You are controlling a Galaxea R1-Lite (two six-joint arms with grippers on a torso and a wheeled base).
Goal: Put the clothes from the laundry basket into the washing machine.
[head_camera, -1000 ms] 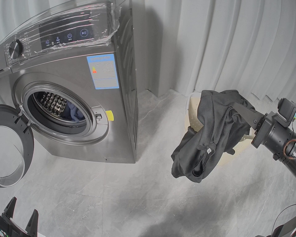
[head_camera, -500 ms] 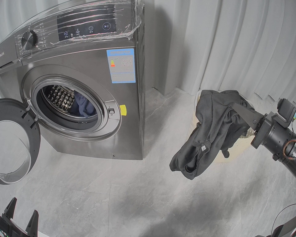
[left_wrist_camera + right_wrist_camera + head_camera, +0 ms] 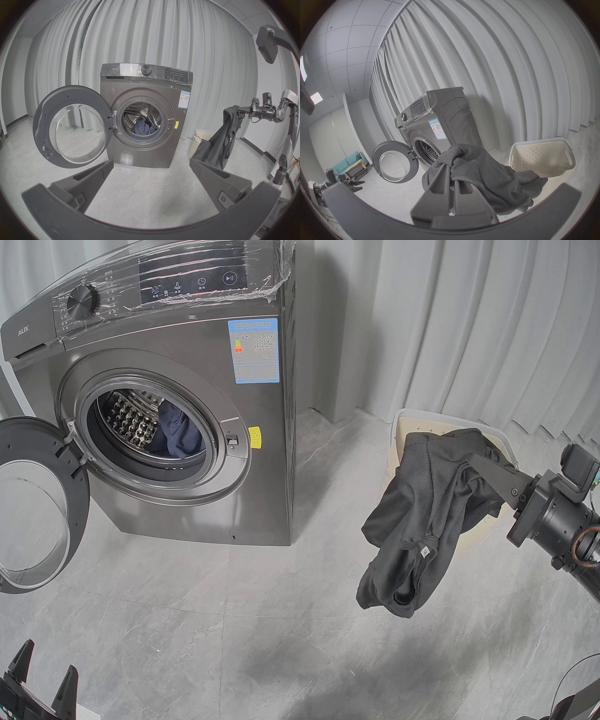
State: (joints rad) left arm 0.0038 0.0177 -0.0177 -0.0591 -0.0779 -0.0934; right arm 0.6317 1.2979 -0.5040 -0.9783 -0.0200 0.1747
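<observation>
My right gripper (image 3: 484, 465) is shut on a dark grey garment (image 3: 425, 521) that hangs in the air over the floor, in front of the cream laundry basket (image 3: 425, 421). The same garment (image 3: 484, 175) drapes over the right gripper (image 3: 451, 184) in the right wrist view, with the basket (image 3: 543, 156) beyond it. The grey washing machine (image 3: 181, 396) stands at the left with its round door (image 3: 37, 502) swung open; a blue cloth (image 3: 178, 434) lies in the drum. My left gripper (image 3: 44, 671) is open low at the front left, fingers (image 3: 93, 178) spread, nothing between them.
Pale curtains (image 3: 469, 327) run along the back wall behind the machine and basket. Grey tiled floor (image 3: 250, 627) lies open between the machine and the hanging garment. The open door juts out to the machine's left.
The head camera has shifted, so the washing machine sits further right and higher in the picture. The garment hangs lower and swings slightly; the basket rim shows more. The left gripper has moved a short way at the same height.
</observation>
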